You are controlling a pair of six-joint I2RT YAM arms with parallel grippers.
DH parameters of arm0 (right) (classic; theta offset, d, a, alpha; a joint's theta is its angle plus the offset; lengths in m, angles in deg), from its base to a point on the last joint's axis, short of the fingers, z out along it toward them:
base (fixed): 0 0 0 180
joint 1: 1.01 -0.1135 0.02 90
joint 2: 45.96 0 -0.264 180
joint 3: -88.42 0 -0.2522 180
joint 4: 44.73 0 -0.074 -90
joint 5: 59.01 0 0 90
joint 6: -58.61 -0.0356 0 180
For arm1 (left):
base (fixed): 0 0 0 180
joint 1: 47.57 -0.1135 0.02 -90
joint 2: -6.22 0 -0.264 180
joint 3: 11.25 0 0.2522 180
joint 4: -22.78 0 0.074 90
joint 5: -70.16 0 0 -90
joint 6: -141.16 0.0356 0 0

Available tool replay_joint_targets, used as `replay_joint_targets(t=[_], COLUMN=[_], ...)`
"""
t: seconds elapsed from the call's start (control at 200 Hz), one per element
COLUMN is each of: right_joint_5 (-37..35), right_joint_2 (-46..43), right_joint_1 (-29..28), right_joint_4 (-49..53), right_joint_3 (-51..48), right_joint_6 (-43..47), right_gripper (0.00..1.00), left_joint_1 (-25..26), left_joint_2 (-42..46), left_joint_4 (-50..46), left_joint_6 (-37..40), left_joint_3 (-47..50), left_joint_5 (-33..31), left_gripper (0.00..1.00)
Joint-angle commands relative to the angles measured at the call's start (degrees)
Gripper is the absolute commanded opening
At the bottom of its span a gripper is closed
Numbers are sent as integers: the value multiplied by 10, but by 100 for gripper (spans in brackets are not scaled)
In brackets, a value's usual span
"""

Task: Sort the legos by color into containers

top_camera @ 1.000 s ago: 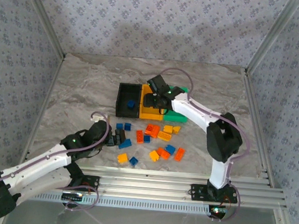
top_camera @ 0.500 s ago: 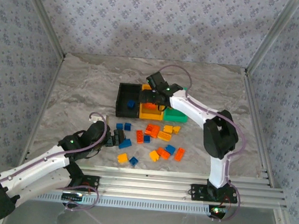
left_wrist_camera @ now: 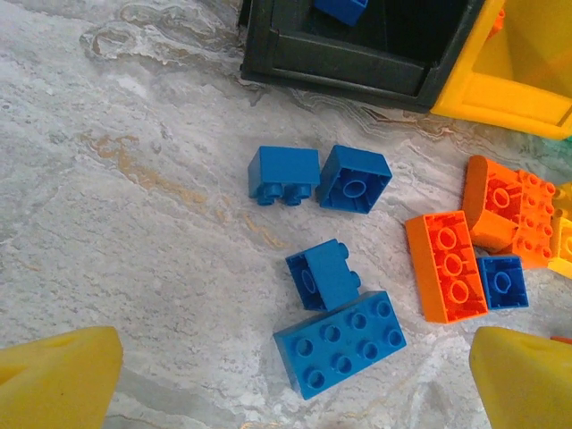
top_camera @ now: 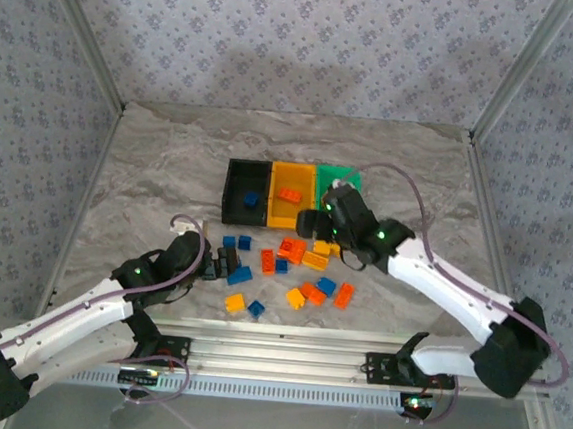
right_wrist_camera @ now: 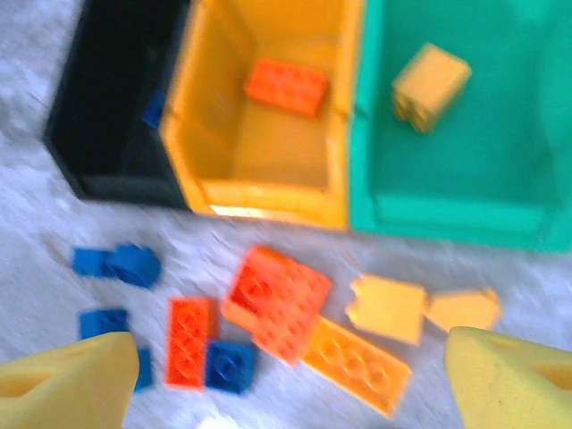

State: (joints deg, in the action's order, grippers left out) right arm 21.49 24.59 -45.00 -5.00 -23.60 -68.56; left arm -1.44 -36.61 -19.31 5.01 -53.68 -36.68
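See left arm (top_camera: 88, 308) stretched low toward the bin row (top_camera: 273, 173), left gripper (top_camera: 230, 263) short of the row's black end, over blue bricks. Read its claw as spread to the limit: yellow pads (left_wrist_camera: 63, 375) sit in both lower corners of the left wrist view, with bare table (top_camera: 160, 173) and loose bricks between them and nothing gripped. See right arm (top_camera: 451, 289) bent at the elbow, forearm angled toward the row, right gripper (top_camera: 318, 225) hanging just in front of the orange/green seam. Read that claw as wide apart too, pads (right_wrist_camera: 71, 380) in both lower corners of the right wrist view, nothing held. Count three bins joined: black bin (top_camera: 230, 200), orange bin (top_camera: 288, 215), green bin (top_camera: 335, 174). Count one brick in each: blue brick (top_camera: 251, 199) in black, orange brick (top_camera: 289, 195) in orange, yellow brick (right_wrist_camera: 431, 85) in green. Count loose legos (top_camera: 291, 249) on the table in front of the row from the top view: six blue, four orange, five yellow, give or take. Count five blue from the left wrist view, one half under the left gripper in the top view, so likely seven blue loose. Can't tell orange from yellow cleanly on a couple near the row's green end.
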Motion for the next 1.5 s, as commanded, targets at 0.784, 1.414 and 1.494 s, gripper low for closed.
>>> replay_joint_targets(t=[0.784,1.414,1.494], right_joint_5=[51,43,54], right_joint_2=[109,-34,1], right_joint_1=[131,131,125], right_joint_4=[-191,-109,-118], right_joint_3=[-146,-199,-174], right_joint_6=[-68,-65,-59], right_gripper=[69,69,73], left_joint_1=[-19,-33,-34], left_joint_2=[-6,7,10], left_joint_4=[28,43,43], left_joint_6=[-5,-12,-13], left_joint_3=[0,23,24], left_joint_5=[21,39,39], left_gripper=[100,100,100])
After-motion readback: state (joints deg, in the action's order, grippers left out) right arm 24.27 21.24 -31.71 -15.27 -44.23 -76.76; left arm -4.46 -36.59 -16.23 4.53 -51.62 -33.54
